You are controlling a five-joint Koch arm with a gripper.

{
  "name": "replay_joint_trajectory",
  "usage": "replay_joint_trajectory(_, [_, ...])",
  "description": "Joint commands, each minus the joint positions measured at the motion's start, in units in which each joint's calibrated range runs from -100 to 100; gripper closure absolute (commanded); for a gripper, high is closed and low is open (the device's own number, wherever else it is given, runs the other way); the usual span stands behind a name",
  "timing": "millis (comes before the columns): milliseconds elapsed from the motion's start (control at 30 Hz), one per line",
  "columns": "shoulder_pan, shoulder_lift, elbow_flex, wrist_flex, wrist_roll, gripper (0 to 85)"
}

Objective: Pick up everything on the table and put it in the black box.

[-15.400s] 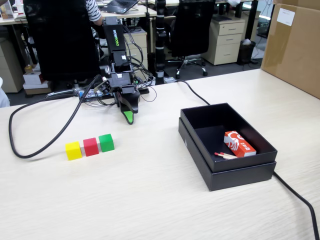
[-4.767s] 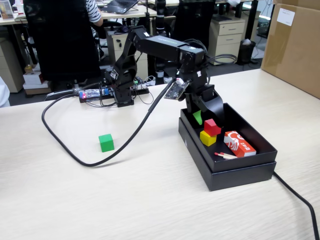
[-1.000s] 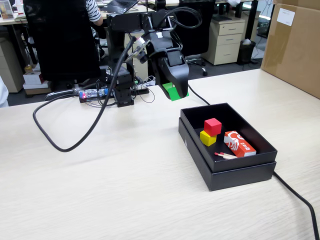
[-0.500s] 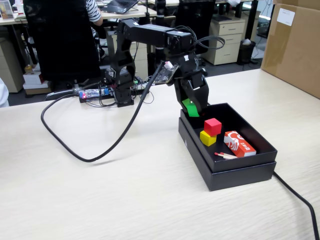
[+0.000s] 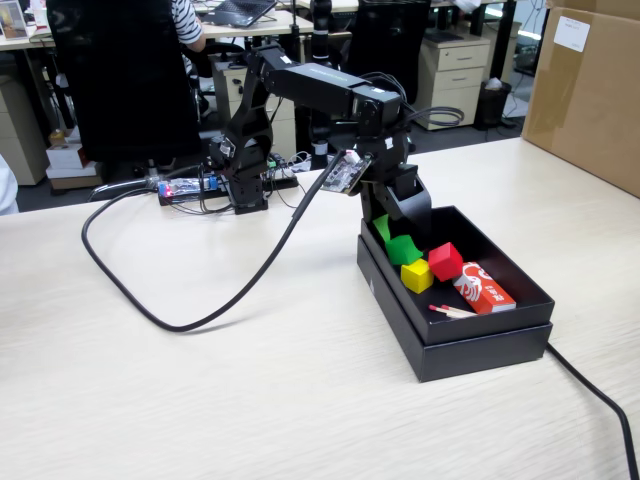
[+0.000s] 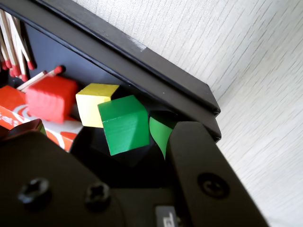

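We see a matte black arm (image 5: 300,85) of boxy segments, a thick black cable (image 5: 200,300) looping off its base, a small exposed circuit board (image 5: 345,172) near the wrist, and cross-head screws (image 6: 33,189) in the black tool (image 5: 398,232) housing

The pale wood-grain table (image 5: 250,390) carries the black box (image 5: 480,345), nested in its lid. Left of the box a black cable (image 5: 200,322) loops across the tabletop. Behind the box to the left stands the arm's base (image 5: 245,195). Behind it to the right sits a big brown carton (image 5: 590,90).
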Motion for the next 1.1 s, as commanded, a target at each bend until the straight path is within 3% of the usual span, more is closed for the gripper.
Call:
replay_joint_trajectory(0, [-1.3,-8.4,4.5,-0.7,-0.2,41.2])
replay_joint_trajectory(300, [-5.7,-36.1,-2.7,-0.7,-1.2,37.4])
replay_joint_trajectory(733, [-16.0,-72.1,-35.9,0.6,-3.0,35.9])
replay_joint_trajectory(1067, [-19.4,-92.0,-66.3,13.2,-4.5,35.5])
